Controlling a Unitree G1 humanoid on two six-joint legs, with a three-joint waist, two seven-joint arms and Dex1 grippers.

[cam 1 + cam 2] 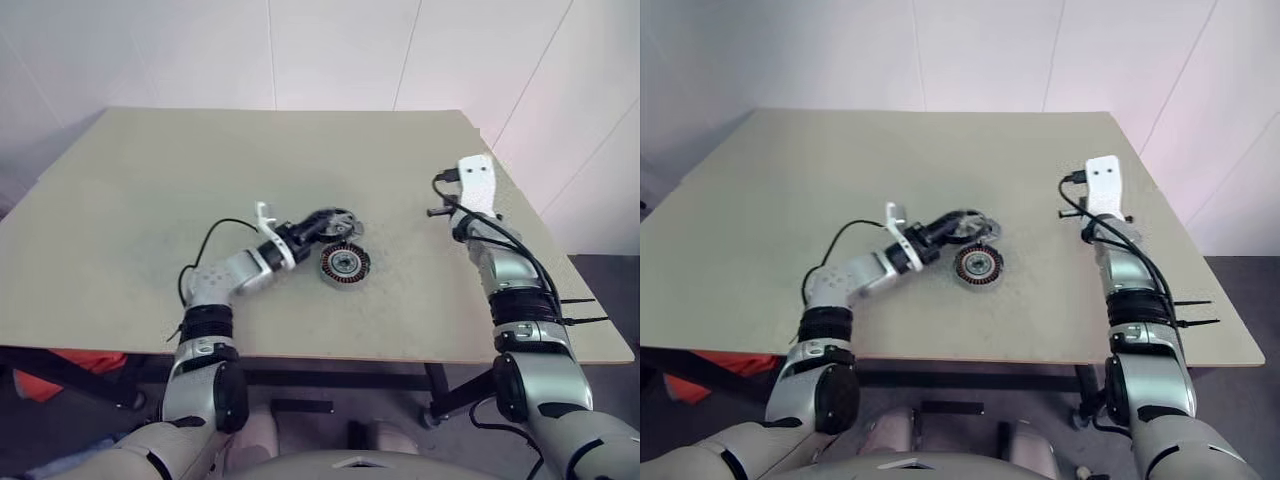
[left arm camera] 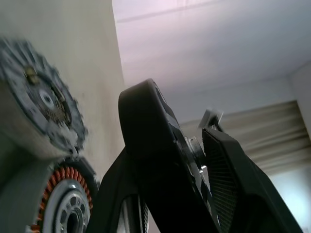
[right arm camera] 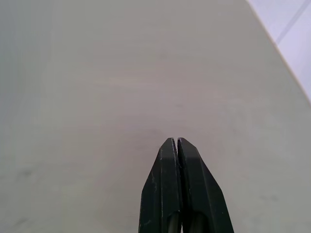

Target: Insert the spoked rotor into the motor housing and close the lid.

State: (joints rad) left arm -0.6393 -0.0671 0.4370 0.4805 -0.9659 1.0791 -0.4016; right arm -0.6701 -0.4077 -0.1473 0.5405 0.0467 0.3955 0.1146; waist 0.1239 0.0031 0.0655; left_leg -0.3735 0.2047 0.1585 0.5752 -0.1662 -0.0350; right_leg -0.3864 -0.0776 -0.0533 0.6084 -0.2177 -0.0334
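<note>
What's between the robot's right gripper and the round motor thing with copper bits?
Nothing. The left eye view shows only bare table between the right gripper and the motor housing.

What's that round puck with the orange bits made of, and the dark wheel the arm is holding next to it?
The motor housing looks like metal: a dark ring around coppery-orange windings, probably copper wire, and a shiny silver hub. The spoked rotor, clamped in the left gripper, shows a matte black rim, possibly coated metal or plastic; its bright silvery spokes suggest bare metal. Both are guesses from colour and sheen.
</note>
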